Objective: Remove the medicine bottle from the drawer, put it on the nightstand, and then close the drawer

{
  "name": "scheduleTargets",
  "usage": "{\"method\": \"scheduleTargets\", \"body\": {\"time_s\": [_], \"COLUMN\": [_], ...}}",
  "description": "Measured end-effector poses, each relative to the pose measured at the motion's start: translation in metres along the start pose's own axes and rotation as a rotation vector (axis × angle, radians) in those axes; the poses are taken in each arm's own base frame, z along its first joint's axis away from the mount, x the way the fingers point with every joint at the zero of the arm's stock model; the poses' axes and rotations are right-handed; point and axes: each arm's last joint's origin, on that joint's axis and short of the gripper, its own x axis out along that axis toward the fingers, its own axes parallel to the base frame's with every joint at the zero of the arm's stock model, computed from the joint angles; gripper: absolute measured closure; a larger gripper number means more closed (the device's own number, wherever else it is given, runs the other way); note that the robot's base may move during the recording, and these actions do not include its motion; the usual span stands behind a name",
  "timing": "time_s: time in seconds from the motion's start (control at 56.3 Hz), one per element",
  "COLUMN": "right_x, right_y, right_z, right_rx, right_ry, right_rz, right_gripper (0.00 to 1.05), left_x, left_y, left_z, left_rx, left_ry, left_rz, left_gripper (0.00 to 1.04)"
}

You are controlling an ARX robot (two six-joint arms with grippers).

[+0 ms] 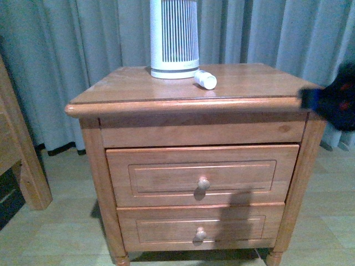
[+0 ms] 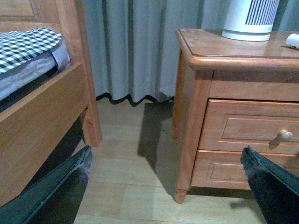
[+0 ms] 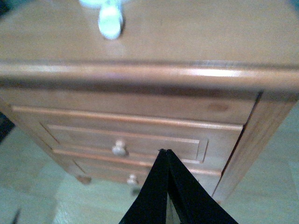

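The medicine bottle (image 1: 205,79) lies on its side on the top of the nightstand (image 1: 249,80), just beside the base of a tall white ribbed device (image 1: 174,39) that stands upright near the back edge. In the right wrist view the bottle is seen as a pale blurred shape at the far part of the top. The drawer (image 1: 202,174) with its round wooden knob (image 1: 203,183) is closed, its front is level with the frame, and the shallower lower drawer (image 1: 201,223) under it is closed too. The right claw (image 3: 164,151) has its two dark fingers pressed together at the tips and holds nothing; it is in front of the nightstand, near the upper drawer but apart from the knob. In the front view only a blurred dark and blue part of the right arm (image 1: 333,100) shows, beside the right front corner of the top. The left claw (image 2: 166,161) is wide open and empty, its fingers (image 2: 70,184) are far apart, and it is held back in front of the furniture, facing the gap between the nightstand and a wooden bed frame (image 2: 42,121) with a checked cover (image 2: 25,42). A grey curtain (image 1: 66,50) hangs behind the furniture.
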Motion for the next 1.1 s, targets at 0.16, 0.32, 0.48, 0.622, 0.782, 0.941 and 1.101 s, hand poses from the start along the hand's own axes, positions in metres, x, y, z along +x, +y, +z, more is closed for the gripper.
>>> {"method": "scheduleTargets", "body": {"time_s": [0.16, 0.32, 0.48, 0.622, 0.782, 0.941, 1.101], "right_x": [-0.075, -0.145, -0.183, -0.178, -0.169, -0.17, -0.17], "right_y": [0.006, 0.013, 0.0, -0.026, -0.033, -0.033, -0.033], "right_z": [0.043, 0.031, -0.015, -0.07, -0.105, -0.104, -0.104], "right_rx": [0.024, -0.04, -0.091, -0.106, -0.107, -0.108, -0.108], "right_ry": [-0.159, -0.212, -0.235, -0.258, -0.239, -0.251, -0.252], "right_rz": [0.055, -0.091, -0.162, -0.169, -0.177, -0.176, -0.176], "right_gripper": [1.02, 1.02, 1.02, 1.02, 1.02, 1.02, 1.02], "left_x": [0.0, 0.0, 0.0, 0.0, 0.0, 0.0, 0.0], "left_y": [0.0, 0.0, 0.0, 0.0, 0.0, 0.0, 0.0], "left_z": [0.0, 0.0, 0.0, 0.0, 0.0, 0.0, 0.0], "left_rx": [0.0, 0.0, 0.0, 0.0, 0.0, 0.0, 0.0], "left_ry": [0.0, 0.0, 0.0, 0.0, 0.0, 0.0, 0.0], "left_rz": [0.0, 0.0, 0.0, 0.0, 0.0, 0.0, 0.0], "left_gripper": [0.07, 0.07, 0.07, 0.07, 0.07, 0.07, 0.07]}}
